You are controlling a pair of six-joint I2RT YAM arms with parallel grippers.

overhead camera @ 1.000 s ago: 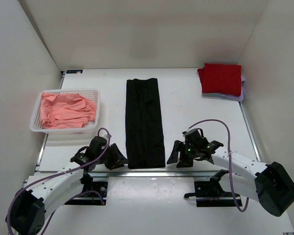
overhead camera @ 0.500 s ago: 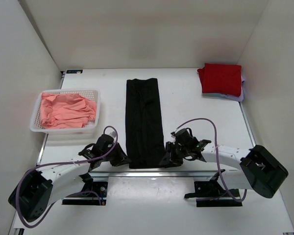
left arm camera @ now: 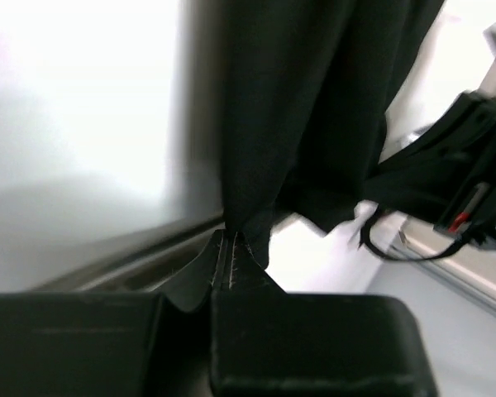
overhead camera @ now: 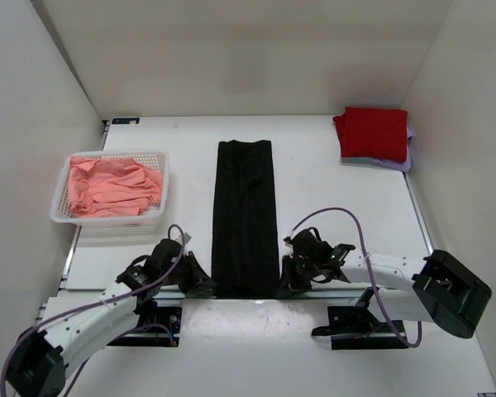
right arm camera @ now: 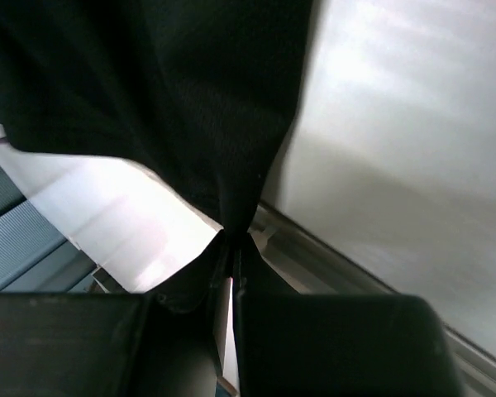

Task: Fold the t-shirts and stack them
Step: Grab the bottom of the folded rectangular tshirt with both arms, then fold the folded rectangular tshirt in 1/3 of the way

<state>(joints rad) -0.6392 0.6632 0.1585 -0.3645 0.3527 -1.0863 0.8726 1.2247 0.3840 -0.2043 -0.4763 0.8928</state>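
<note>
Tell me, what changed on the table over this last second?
The left gripper and right gripper moved inward and shut on the near corners of the black t-shirt, which slid slightly toward them. The basket of pink t-shirts and the red t-shirt stayed put.

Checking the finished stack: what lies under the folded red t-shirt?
Pale lilac cloth peeks out along the right and near edges of the red t-shirt; the rest is covered, so anything else beneath cannot be seen.

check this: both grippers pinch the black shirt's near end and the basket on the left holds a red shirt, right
The basket holds a salmon-pink shirt, not a red one; the top view shows it. The rest is right.
</note>
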